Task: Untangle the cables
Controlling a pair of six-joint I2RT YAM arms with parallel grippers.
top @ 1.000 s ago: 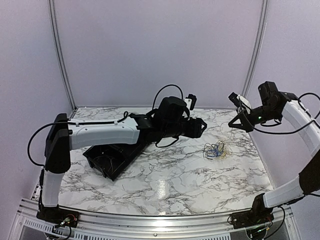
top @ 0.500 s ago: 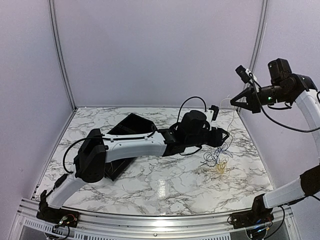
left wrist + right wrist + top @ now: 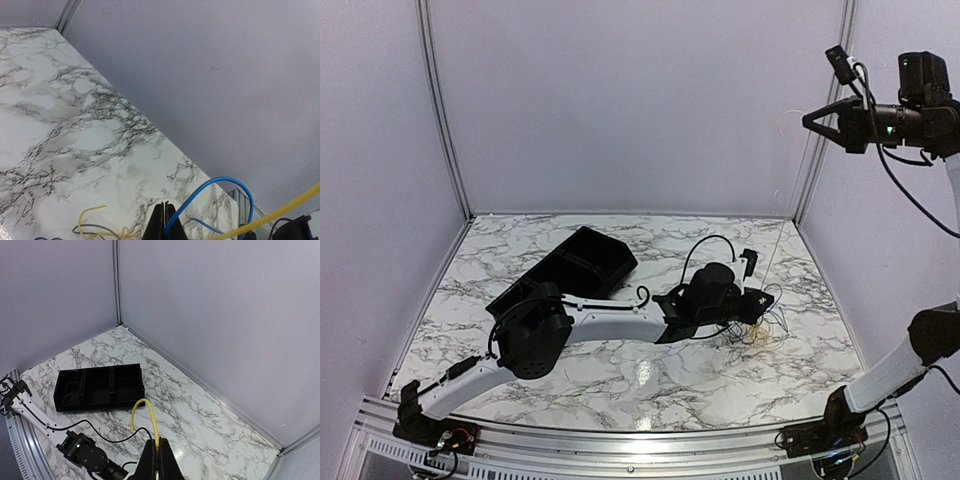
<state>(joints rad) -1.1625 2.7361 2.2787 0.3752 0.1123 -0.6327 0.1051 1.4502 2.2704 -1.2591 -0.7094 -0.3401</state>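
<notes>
Showing the white, grey-veined marble-patterned desk [image 3: 650, 350] from overhead, with the left arm [image 3: 610, 318] stretched low across it toward 3 o'clock. The left tool [image 3: 758, 308] rests at the small tangle of thin blue, yellow and dark cables [image 3: 767, 328], which lies on the desk at about 3 o'clock, near the right-hand edge. In the left wrist view this tool [image 3: 164, 220] is pinched fully together on a thin blue wire [image 3: 215, 182], which arches up and over toward 3 o'clock of the fingertips. A second yellow strand [image 3: 280, 210] crosses that view at 4 o'clock, and loose yellow and grey loops lie on the desk at 8 o'clock of the tips.

The right tool [image 3: 810, 120] hangs high above the desk, at 2 o'clock in the overhead view, well apart from the tangle. Its wrist view shows the right tool [image 3: 157, 455] closed tight on a thin yellow wire [image 3: 145, 412], which rises from the fingertips and curls over toward 10 o'clock. This strand runs down to the tangle, as can be told from overhead.

A black rectangular compartmented tray [image 3: 570, 270] sits on the desk at 10 o'clock, well apart from the cables.
</notes>
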